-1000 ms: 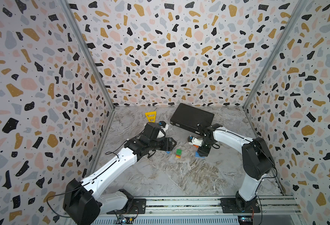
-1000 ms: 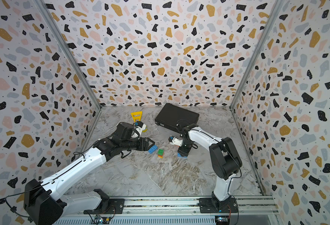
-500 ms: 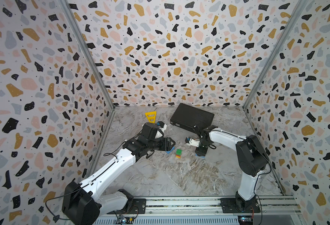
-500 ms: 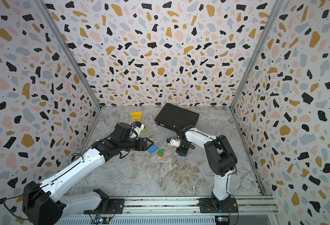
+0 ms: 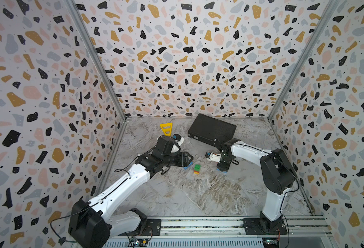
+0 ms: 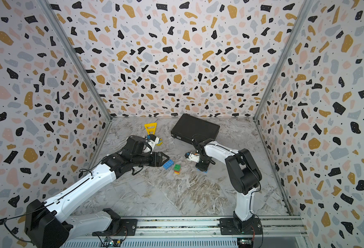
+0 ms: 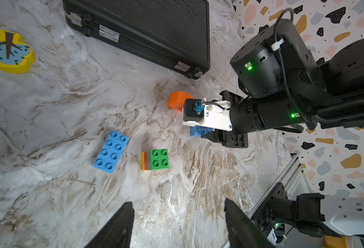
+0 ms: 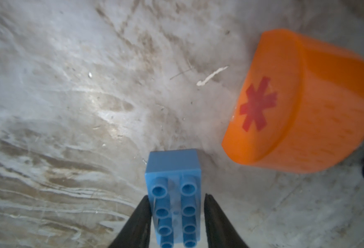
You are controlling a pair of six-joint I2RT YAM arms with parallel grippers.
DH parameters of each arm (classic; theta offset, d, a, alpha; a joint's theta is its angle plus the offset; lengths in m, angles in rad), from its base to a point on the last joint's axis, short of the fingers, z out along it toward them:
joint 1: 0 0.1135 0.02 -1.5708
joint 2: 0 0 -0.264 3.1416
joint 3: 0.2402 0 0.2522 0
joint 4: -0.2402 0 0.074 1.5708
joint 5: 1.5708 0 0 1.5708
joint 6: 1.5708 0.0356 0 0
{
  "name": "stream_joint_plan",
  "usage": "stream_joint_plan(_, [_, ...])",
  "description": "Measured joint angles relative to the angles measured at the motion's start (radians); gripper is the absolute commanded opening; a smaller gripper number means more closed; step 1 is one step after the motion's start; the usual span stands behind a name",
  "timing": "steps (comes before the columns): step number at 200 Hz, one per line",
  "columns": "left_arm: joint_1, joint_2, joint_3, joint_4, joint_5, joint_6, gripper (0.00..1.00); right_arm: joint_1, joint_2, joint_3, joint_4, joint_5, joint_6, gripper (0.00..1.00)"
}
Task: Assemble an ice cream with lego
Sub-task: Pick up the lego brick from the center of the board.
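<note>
A blue brick (image 8: 173,171) lies studs-up on the marble floor, and my right gripper (image 8: 176,196) straddles it. One finger touches its side and the other stands a sliver off. In both top views the right gripper (image 5: 222,168) points straight down. The orange dome with a red asterisk (image 8: 295,103) lies just beside it. A green-red-yellow stack (image 7: 155,159) stands in the middle, with a second blue brick (image 7: 110,151) next to it. My left gripper (image 7: 177,205) hovers open and empty near that second brick (image 6: 168,165).
A black case (image 5: 212,128) lies at the back, close behind the right arm. A yellow slotted triangle (image 5: 166,128) sits at the back left, and a small yellow piece with a tree picture (image 7: 6,51) lies near the left wrist. Terrazzo-patterned walls enclose three sides.
The right gripper's jaws have narrowed around the blue brick, and the right arm has shifted a little. The left arm has stayed still.
</note>
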Motion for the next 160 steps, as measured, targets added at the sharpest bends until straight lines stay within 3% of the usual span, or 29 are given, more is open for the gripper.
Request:
stream_joint_plan(35, [0.0, 0.0, -0.002, 0.001, 0.0, 0.002, 0.68, 0.001, 0.0, 0.0, -0.002, 0.009, 0.006, 0.38])
stream_joint_plan(102, [0.0, 0.0, -0.011, 0.003, 0.0, 0.002, 0.68, 0.002, 0.0, 0.0, -0.013, 0.031, 0.032, 0.16])
stream_joint_plan(160, [0.019, -0.005, -0.011, -0.011, -0.002, 0.016, 0.67, 0.008, -0.042, -0.002, -0.059, 0.044, 0.13, 0.13])
